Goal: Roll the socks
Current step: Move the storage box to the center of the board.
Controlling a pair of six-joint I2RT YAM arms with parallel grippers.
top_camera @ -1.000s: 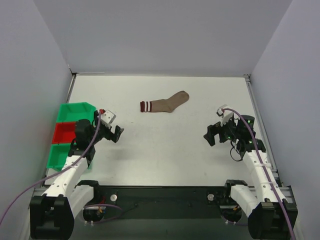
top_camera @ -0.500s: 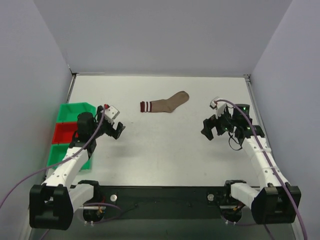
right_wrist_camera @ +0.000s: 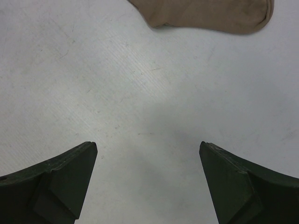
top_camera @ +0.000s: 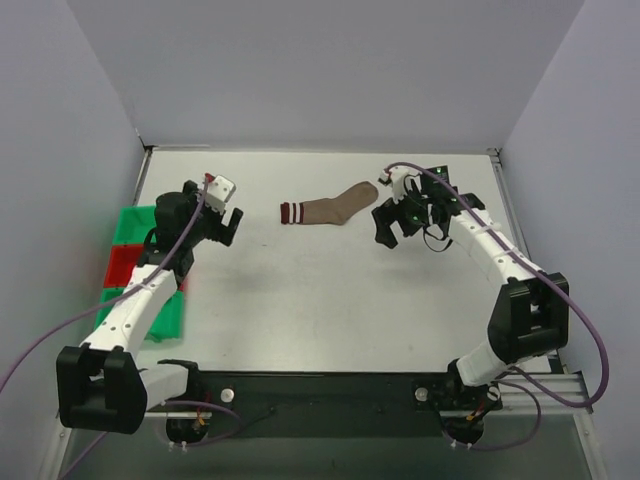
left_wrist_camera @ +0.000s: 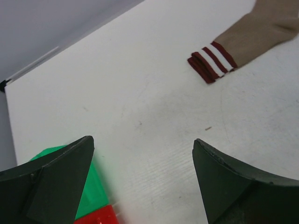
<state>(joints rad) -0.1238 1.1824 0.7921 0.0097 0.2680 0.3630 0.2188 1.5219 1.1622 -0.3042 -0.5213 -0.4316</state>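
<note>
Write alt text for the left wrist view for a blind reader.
A tan sock with a maroon, white-striped cuff lies flat at the upper right of a white table. The open left hand frames the bottom with two dark fingers, empty and short of the sock. A green bin and a red bin peek in at lower left.

1. White-linked, black-jointed left arm (top_camera: 130,318) on a chunky black base.
2. Right arm (top_camera: 500,256), same white-and-black build.
3. Thin purple cable (top_camera: 30,360) trailing off each arm.
4. Small white camera box (top_camera: 221,188) at the wrist.
5. Up close: matte black wedge-shaped fingers (left_wrist_camera: 51,182).
</note>
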